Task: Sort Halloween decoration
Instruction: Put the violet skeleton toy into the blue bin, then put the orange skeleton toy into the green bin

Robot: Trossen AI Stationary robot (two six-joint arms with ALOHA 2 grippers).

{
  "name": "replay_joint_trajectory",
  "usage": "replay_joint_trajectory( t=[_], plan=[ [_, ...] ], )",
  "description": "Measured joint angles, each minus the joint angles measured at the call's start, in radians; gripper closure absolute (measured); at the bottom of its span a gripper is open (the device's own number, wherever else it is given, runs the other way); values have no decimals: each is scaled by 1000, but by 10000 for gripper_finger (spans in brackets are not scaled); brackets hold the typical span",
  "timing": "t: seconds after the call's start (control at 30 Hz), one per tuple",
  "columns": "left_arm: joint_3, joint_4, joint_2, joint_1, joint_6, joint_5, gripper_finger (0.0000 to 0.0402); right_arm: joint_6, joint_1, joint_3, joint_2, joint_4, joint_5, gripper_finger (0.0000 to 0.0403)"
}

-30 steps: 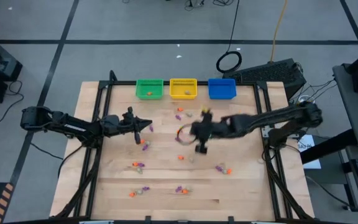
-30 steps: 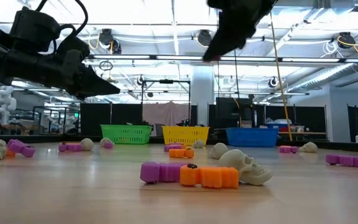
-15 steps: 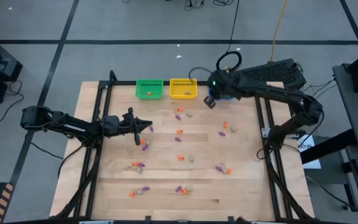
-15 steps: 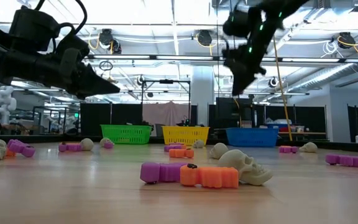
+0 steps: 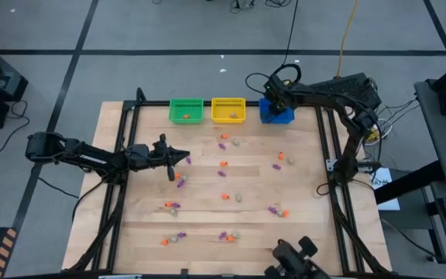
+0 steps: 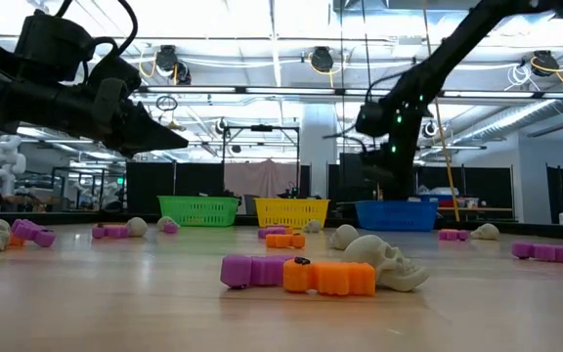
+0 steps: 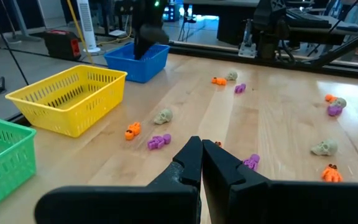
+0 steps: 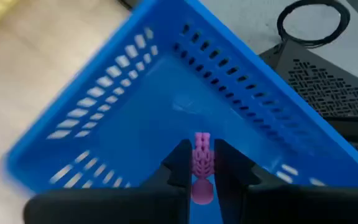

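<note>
Small orange, purple and pale skull trinkets (image 5: 223, 172) lie scattered over the wooden table (image 5: 300, 194). At the far edge stand a green basket (image 5: 186, 110), a yellow basket (image 5: 228, 110) and a blue basket (image 5: 279, 113). My right gripper (image 8: 201, 150) hangs over the blue basket (image 8: 135, 112), shut on a purple trinket (image 8: 201, 155). In the high view it shows at the basket's left rim (image 5: 272, 99). My left gripper (image 7: 201, 144) is shut with nothing between its fingers, above the table's left half (image 5: 184, 158). My right gripper pinches the purple trinket between its two fingers, with the trinket's ribbed end (image 8: 202, 142) sticking out past the fingertips. The fingers slant down from above. The trinket is lifted clear, over the inside of the blue basket.
An orange piece (image 5: 184, 117) lies in the green basket. In the low view a purple piece, an orange piece and a skull (image 6: 384, 262) lie close together. A black cable loop (image 5: 286, 77) lies on the floor behind the baskets. A dark object (image 5: 294, 259) shows at the table's near edge.
My right gripper has swung from above the middle of the table toward the far edge and somewhat right, sinking and tipping more steeply down, until it hangs over the blue basket, still shut on the purple trinket.
</note>
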Motion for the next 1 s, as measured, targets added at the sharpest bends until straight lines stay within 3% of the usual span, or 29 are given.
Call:
replay_joint_trajectory(
  t=[0.3, 0.53, 0.73, 0.87, 1.0],
  plan=[
    [0, -3, 0, 0, 0, 16, 389, -15, -15, 0, 85, 23, 4, 364],
    [0, -7, 0, 0, 2, 19, 389, -19, -9, 0, 59, 17, 18, 299],
    [0, -7, 0, 0, 2, 19, 389, -27, 16, 0, -47, -26, 56, 260],
    [1, -8, 0, 0, 2, 19, 389, -12, 54, 0, -151, -81, 55, 272],
    [1, -30, 0, 0, -5, 20, 389, -23, 130, -13, -250, -125, 0, 314]
  ],
)
